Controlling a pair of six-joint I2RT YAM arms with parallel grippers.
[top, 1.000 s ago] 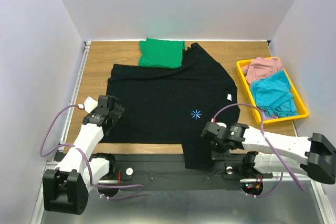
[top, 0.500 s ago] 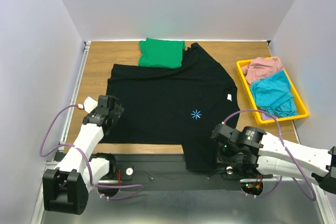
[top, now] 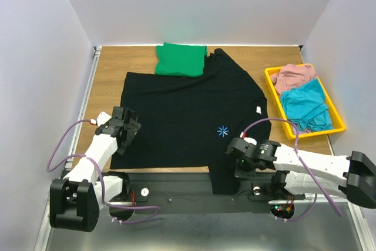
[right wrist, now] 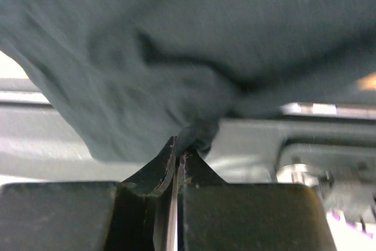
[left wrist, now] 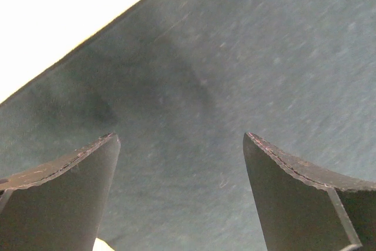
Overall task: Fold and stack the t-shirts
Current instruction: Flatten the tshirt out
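The black t-shirt (top: 182, 110) lies spread on the worktop (top: 108, 74), dragged slightly nearer than before. The right jaws, clamped on its near flap, have swung back leftward. The left jaws, wide apart, have edged onto its left hem. The green t-shirt (top: 180, 59) stays behind it.

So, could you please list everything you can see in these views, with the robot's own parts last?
black t-shirt: one, black with a light-blue starburst print, spread mid-table, one part hanging over the near edge.
green t-shirt: one, bright green, folded, at the far edge.
tray: one, yellow, right side of the table.
pink cloth: one, pink, far end of the tray.
teal cloth: at least one, teal, bunched in the tray's near end.
table: one, wood brown.
left gripper: one, black, open over the black t-shirt's near-left part.
right gripper: one, black, shut on the black t-shirt's near edge.
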